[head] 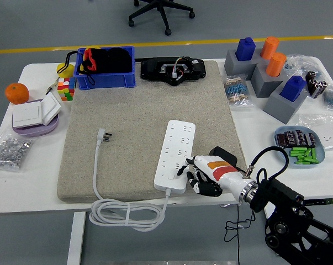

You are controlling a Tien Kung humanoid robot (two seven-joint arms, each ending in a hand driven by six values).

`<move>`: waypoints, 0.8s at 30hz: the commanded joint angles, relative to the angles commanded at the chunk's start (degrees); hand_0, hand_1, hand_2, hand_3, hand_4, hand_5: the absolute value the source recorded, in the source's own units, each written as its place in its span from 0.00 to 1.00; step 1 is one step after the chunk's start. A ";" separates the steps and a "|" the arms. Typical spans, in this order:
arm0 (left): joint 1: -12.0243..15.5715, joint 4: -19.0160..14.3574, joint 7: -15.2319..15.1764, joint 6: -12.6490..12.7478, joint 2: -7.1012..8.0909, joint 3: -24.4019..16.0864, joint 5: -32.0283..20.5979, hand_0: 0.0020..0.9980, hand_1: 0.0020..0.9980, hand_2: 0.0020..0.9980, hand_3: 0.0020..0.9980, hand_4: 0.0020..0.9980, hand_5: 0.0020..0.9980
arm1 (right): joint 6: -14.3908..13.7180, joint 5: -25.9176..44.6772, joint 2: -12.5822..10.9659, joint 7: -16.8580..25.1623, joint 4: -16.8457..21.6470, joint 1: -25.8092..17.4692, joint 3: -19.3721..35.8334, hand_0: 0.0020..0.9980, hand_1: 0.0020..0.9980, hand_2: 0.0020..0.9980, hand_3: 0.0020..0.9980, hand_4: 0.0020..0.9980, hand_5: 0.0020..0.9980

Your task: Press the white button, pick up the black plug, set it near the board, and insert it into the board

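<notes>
my right hand (195, 173) fingers curled, fingertip on white power strip (175, 156) near end, black plug (223, 155) just beside my wrist, beige mat (133, 110), desk (33, 182)
</notes>
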 joint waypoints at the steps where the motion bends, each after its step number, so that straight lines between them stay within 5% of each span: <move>1: 0.03 0.00 0.03 -0.02 0.02 0.01 0.08 0.71 0.70 0.67 0.72 0.72 0.30 | -0.06 -0.12 0.24 -0.09 -0.35 0.22 -0.29 0.00 0.00 0.09 0.56 0.25 0.00; 24: 0.26 0.00 0.08 -0.01 -0.16 0.50 -0.37 0.71 0.70 0.67 0.72 0.72 0.30 | -0.46 -1.18 2.58 -0.55 -4.07 2.56 -2.92 0.00 0.00 0.09 0.56 0.23 0.00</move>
